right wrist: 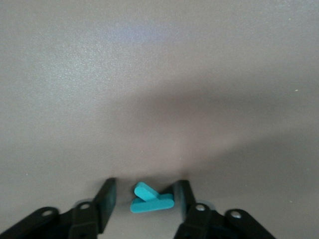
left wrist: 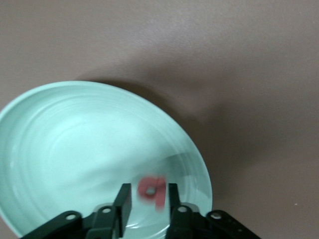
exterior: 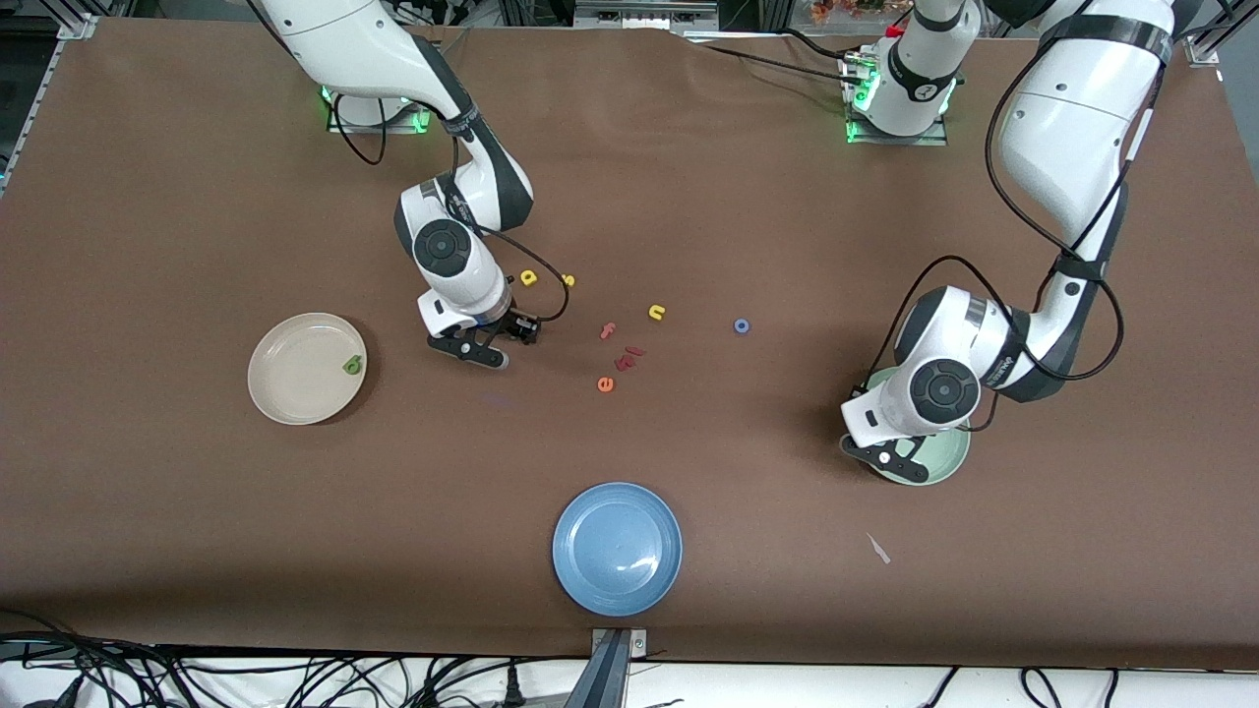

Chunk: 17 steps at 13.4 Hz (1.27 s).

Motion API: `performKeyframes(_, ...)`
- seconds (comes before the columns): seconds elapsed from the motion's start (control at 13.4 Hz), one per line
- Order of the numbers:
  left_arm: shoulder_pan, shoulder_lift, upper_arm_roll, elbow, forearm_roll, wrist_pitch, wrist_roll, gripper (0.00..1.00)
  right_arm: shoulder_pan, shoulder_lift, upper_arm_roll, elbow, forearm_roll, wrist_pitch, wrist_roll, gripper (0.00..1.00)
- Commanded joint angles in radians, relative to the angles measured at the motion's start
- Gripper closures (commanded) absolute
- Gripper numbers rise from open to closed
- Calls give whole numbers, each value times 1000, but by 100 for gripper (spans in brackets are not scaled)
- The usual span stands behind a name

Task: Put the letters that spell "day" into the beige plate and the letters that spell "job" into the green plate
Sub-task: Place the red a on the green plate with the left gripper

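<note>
Teal y [right wrist: 149, 199] lies between the right gripper's [right wrist: 145, 204] spread fingers; left gripper's [left wrist: 148, 199] fingers flank salmon b [left wrist: 151, 190], spread, inside the green plate's [left wrist: 60, 129] rim.

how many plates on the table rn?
3: beige plate toward the right arm's end, green plate under the left gripper, blue plate nearest the front camera.

Beige plate [exterior: 295, 379]: round, cream, raised rim, toward right arm's end of worktop; dark green d [exterior: 352, 366] lies inside near rim.
Teal y [right wrist: 151, 200]: flat on worktop, between fingers of right gripper [right wrist: 144, 201], touching neither.
Yellow a [exterior: 529, 277]: on worktop, farther from front camera than salmon cluster.
Green plate [exterior: 946, 462]: pale mint, toward left arm's end.
Salmon-red b [left wrist: 151, 190]: blurred, over plate floor, between fingers of left gripper [left wrist: 148, 199].
Blue o [exterior: 742, 325]: ring, flat on worktop.
Teal j: not seen.
</note>
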Motion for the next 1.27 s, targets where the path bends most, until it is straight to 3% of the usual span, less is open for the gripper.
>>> performKeyframes(0.0,2,-20,-12,-4,25,3,9,0,9,-3,-2,-17,2,16,3,53)
performKeyframes(0.15,2,-65,-33,2,5,-91,5,0,7,-3,-2,-17,2,16,3,60)
performKeyframes(0.3,0,-119,-85,-4,-106,-220,-49,0,9,-3,-2,-17,2,14,3,67)
performKeyframes(0.6,-32,-119,-105,-36,-279,-227,-389,0,7,-9,-2,-3,2,5,-10,76)
performKeyframes(0.82,-105,-119,-136,-90,-273,-170,-645,0,0,-17,-21,93,-1,-177,-65,79)
performKeyframes(1.2,-136,-119,-162,-280,-277,115,-850,0,-2,-71,-195,118,-1,-344,-421,79)
